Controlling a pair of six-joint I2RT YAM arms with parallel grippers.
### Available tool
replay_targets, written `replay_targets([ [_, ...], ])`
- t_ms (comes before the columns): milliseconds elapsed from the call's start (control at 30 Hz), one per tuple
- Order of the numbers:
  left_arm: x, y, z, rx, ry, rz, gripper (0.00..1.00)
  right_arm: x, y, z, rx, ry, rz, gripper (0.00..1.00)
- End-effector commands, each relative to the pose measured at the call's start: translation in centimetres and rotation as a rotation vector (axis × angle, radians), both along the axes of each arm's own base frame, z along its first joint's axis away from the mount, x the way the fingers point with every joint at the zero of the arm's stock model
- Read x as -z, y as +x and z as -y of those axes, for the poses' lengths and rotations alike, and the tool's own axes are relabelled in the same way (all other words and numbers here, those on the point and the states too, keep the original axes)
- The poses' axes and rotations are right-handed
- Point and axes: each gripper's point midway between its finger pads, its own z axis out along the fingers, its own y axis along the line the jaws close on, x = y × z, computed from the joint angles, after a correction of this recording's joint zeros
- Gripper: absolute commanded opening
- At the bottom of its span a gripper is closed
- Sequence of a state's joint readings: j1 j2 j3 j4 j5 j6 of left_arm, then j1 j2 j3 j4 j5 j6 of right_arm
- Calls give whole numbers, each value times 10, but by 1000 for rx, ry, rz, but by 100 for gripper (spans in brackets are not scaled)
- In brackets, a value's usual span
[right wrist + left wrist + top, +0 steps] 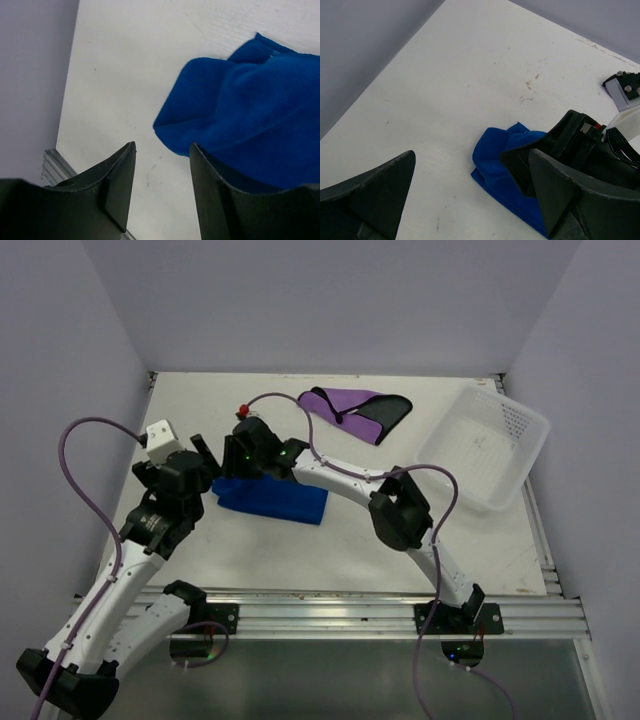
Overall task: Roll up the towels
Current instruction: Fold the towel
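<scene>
The bright blue towel [275, 500] lies bunched in a thick fold on the table's left-centre; it also shows in the left wrist view [500, 160] and the right wrist view [250, 115]. My right gripper [238, 465] hangs over its left end, open [162, 145]. Bare table and a bit of the towel show between its fingers, and one finger [225, 200] rests against the cloth's edge. My left gripper [208, 475] stands wide open [472, 151] just left of the towel, holding nothing. The purple towel [350, 405] with its black section lies flat at the back centre.
A white perforated basket [485, 445] sits tilted at the back right. The lilac left wall stands close to the left arm. The right arm's cable loops over the table near the purple towel.
</scene>
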State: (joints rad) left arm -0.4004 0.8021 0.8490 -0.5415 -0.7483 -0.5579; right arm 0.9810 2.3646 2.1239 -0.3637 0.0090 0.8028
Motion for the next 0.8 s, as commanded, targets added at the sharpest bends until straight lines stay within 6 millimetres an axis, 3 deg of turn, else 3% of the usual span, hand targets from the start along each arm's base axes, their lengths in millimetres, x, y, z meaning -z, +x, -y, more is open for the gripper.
replay_targets([
  [0, -22, -2, -7, -50, -26, 83, 99, -63, 8, 29, 44, 93, 35, 51],
  [67, -22, -2, -7, -43, -26, 89, 99, -67, 14, 51, 85, 79, 48, 51],
  [100, -22, -1, -6, -38, -24, 92, 100, -50, 11, 66, 103, 40, 26, 51],
  [133, -21, -1, -6, -34, -21, 90, 100, -69, 13, 81, 129, 59, 43, 51],
  [167, -21, 0, -3, -20, -26, 95, 99, -71, 11, 92, 144, 59, 40, 52],
  [200, -20, 1, -2, -9, -21, 93, 99, -49, 4, 108, 157, 14, 10, 52],
  [233, -19, 2, -1, -2, -18, 88, 100, -45, 5, 121, 187, -8, 8, 52],
  [267, -18, 4, 3, 17, -22, 90, 100, -57, -1, 133, 202, 6, 19, 52],
  [300, -17, 5, 4, 26, -18, 84, 99, -33, -10, 149, 216, -48, -10, 52],
  [367, -14, 8, 8, 47, -19, 76, 99, -31, -17, 170, 258, -70, -22, 52],
  [400, -13, 10, 10, 56, -17, 73, 99, -11, -27, 183, 266, -109, -55, 52],
  [467, -10, 12, 13, 69, -14, 60, 99, -5, -35, 196, 298, -114, -73, 53],
  [500, -8, 13, 14, 74, -12, 54, 99, 12, -43, 207, 313, -148, -98, 54],
  [600, -3, 15, 18, 91, -10, 36, 99, 31, -48, 222, 361, -172, -126, 54],
  [767, 6, 19, 28, 150, -19, 17, 99, 50, -47, 230, 383, -210, -161, 55],
])
